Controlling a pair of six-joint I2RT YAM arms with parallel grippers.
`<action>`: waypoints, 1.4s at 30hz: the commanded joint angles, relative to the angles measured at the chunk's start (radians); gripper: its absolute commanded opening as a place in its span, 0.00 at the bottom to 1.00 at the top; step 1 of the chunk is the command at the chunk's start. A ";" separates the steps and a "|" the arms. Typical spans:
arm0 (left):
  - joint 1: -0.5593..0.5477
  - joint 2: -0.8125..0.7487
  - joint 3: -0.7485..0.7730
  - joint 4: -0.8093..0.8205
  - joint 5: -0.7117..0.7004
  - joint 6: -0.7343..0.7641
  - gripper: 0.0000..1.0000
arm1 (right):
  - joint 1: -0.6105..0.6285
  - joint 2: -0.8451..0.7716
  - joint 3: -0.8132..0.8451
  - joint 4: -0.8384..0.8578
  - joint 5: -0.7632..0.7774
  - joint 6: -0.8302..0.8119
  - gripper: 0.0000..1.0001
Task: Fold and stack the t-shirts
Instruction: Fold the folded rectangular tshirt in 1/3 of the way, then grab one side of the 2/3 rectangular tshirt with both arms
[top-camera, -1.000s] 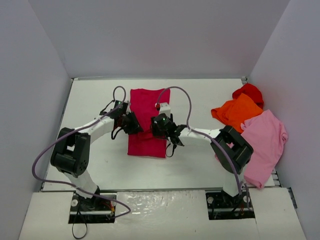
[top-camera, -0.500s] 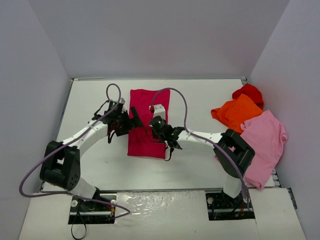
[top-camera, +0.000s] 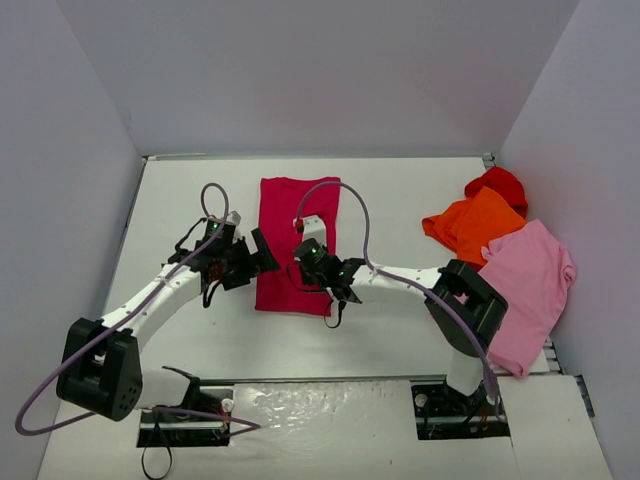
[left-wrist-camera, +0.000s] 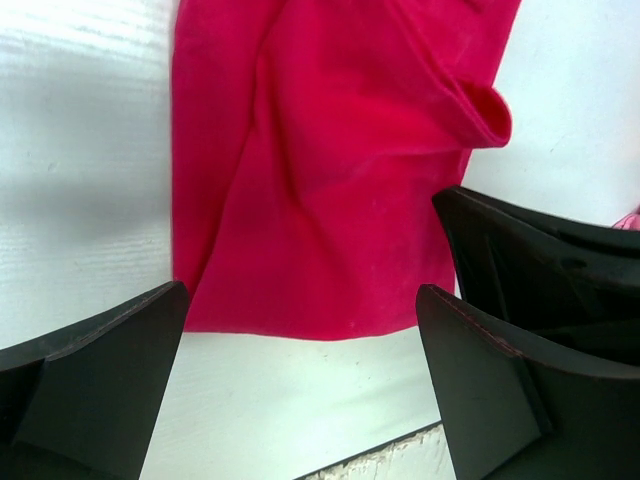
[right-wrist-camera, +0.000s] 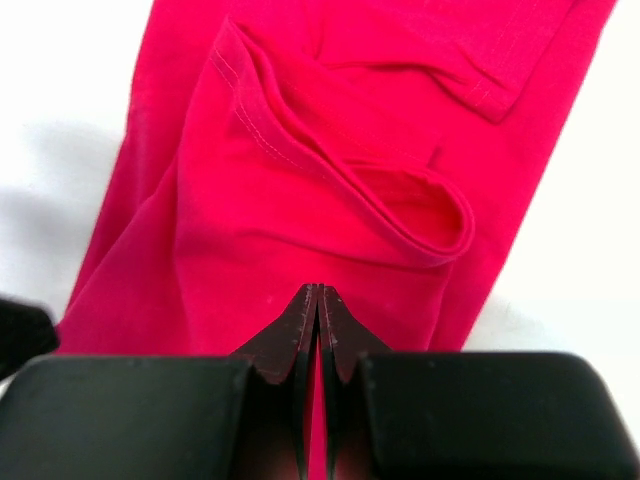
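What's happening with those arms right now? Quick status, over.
Left gripper open beside crimson t-shirt. Right gripper shut over it. Orange shirt, pink shirt, red shirt heaped at right. Nothing blocking.

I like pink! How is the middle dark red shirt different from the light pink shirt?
The crimson cloth t-shirt is folded into a narrow strip; the light pink cloth t-shirt lies loosely spread. The crimson lies in the middle, the pink at the right edge. Both are plain cloth.
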 joint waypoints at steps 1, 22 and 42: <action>0.005 -0.049 -0.018 0.023 0.020 -0.018 0.97 | -0.042 0.083 0.079 0.076 0.001 -0.046 0.00; 0.005 -0.005 -0.149 0.072 0.018 0.022 0.97 | -0.090 -0.036 0.153 -0.025 -0.007 -0.051 0.60; 0.005 0.271 -0.157 0.220 0.126 0.031 0.97 | -0.144 -0.249 -0.464 0.180 -0.391 0.377 0.60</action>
